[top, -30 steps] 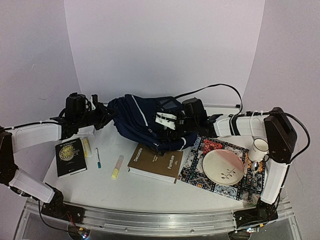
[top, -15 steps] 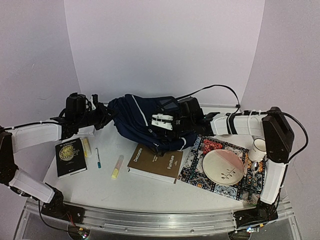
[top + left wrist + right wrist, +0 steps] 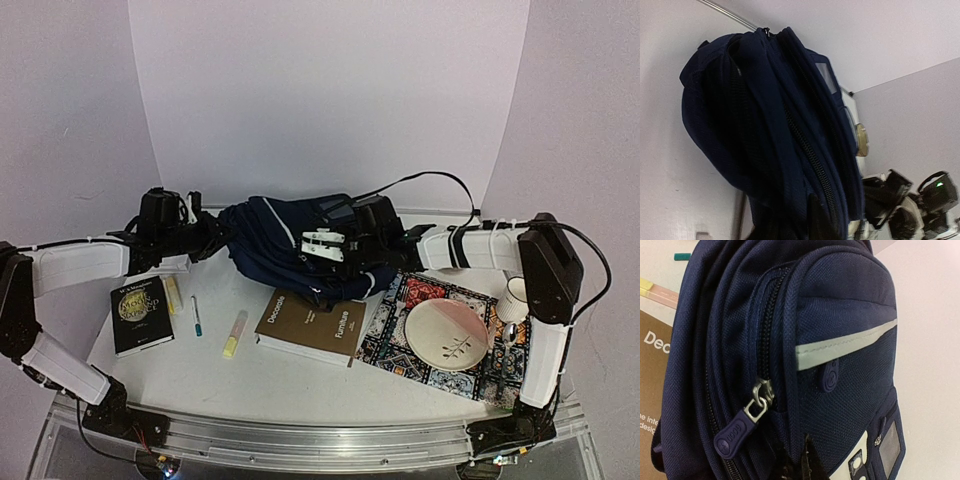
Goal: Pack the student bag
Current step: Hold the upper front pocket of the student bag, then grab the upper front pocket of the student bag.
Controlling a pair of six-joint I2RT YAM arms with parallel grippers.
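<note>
The student bag (image 3: 275,245), dark navy with a white stripe, lies on its side at the back middle of the table. My right gripper (image 3: 348,256) reaches in from the right. In the right wrist view its dark fingertips (image 3: 807,465) are pinched together on the piping of the bag's (image 3: 850,390) front pocket, just right of a navy zip puller (image 3: 737,432). My left gripper (image 3: 208,238) is at the bag's left end. The left wrist view shows the bag (image 3: 780,125) in the middle, with one dark finger (image 3: 816,220) against it; the gap between the jaws is hidden.
A brown book (image 3: 310,325) lies in front of the bag, and a black book (image 3: 140,312) at the left. A blue pen (image 3: 196,315) and a yellow highlighter (image 3: 234,335) lie between them. At the right, a patterned mat (image 3: 400,345) carries a plate (image 3: 447,333) and a cup (image 3: 517,297).
My right gripper has moved only slightly left over the bag and closed on its fabric. The left arm has shifted only slightly at the bag's left end.
</note>
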